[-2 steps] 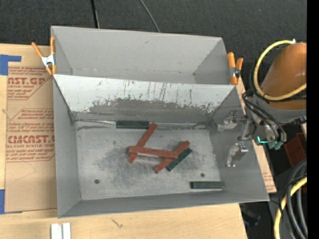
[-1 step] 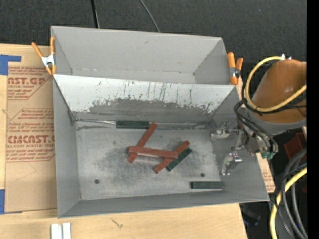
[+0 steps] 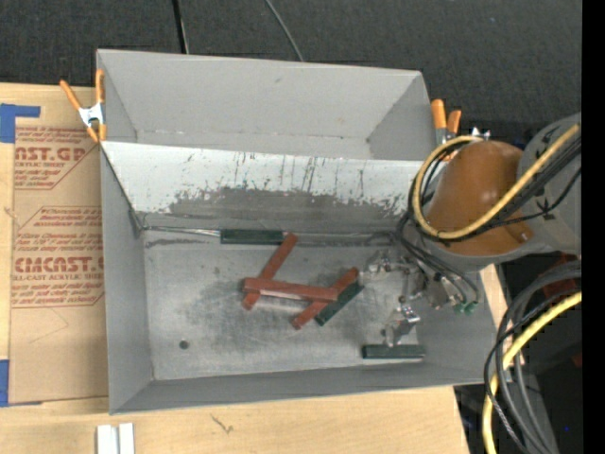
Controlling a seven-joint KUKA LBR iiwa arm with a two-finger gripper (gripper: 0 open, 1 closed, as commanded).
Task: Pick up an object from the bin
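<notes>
Camera view: dark green bar [image 3: 392,352] just beside gripper [image 3: 404,322]

This is a robotics lab or test cell rather than a home or shop. A grey sheet-metal bin [image 3: 123,282] sits on a pale wooden table [image 3: 284,426], whose bare top shows at 6 o'clock. From 3 o'clock a robot arm [image 3: 565,183] leans over the bin, its wrist under a smooth orange cover [image 3: 473,197] and looped with yellow and black cables [image 3: 422,189]. The bin's back wall [image 3: 274,195] is scraped and smudged dark, as is its floor, where a few red-brown and dark green sticks [image 3: 295,293] lie. At 12 o'clock a dark floor [image 3: 397,17] carries a thin black lead [image 3: 177,12].
</notes>
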